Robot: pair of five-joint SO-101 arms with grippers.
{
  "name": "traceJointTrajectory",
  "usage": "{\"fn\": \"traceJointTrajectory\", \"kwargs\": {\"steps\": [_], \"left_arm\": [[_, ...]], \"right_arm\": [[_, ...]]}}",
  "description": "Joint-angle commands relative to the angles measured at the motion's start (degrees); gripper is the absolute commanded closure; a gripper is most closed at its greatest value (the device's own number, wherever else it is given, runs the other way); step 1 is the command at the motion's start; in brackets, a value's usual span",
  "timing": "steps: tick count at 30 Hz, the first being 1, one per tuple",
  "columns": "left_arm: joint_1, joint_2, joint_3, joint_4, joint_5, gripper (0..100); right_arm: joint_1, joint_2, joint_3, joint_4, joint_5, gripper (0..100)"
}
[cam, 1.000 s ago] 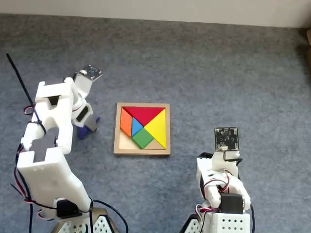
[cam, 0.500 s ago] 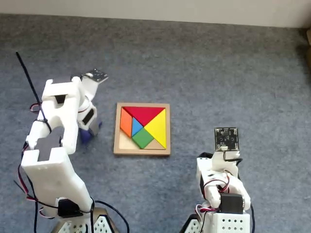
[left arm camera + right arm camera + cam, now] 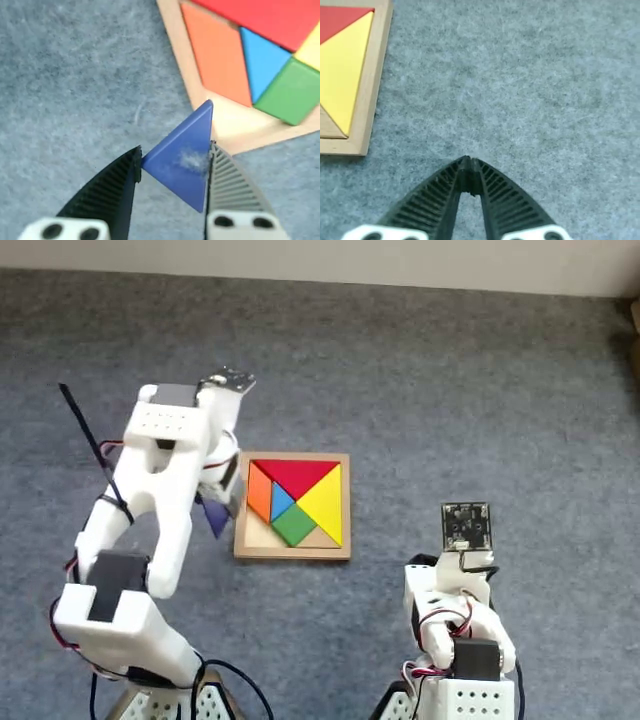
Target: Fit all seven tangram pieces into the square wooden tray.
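Left pincer (image 3: pixel 175 149) clamped on blue triangle (image 3: pixel 181 165), just beside tray (image 3: pixel 240 532) edge — placing step. Next: carry over bare slot (image 3: pixel 232 120), turn to match, lower. Right pincer (image 3: pixel 468 181) closed, empty — well apart.

seven pieces (image 3: pixel 296 478) (six seated) — one tray (image 3: pixel 292 554)

White blocky arms (image 3: pixel 160 470) — black servo (image 3: pixel 478 658), thin black cable (image 3: pixel 84 428), ribbed black claw fingers (image 3: pixel 432 200)

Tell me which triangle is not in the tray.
The dark blue triangle: it is clamped in the left gripper at the rim of the tray, while the red triangle, yellow triangle, light blue triangle and plain wood triangle lie inside.
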Motion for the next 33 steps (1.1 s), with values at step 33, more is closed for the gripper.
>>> {"fn": "traceJointTrajectory", "kwargs": {"steps": [33], "left_arm": [[13.85, -3.82, 4.35, 4.04, 71.03, 99]], "right_arm": [[0.75, -0.48, 8.48, -0.13, 0.09, 98.9]]}}
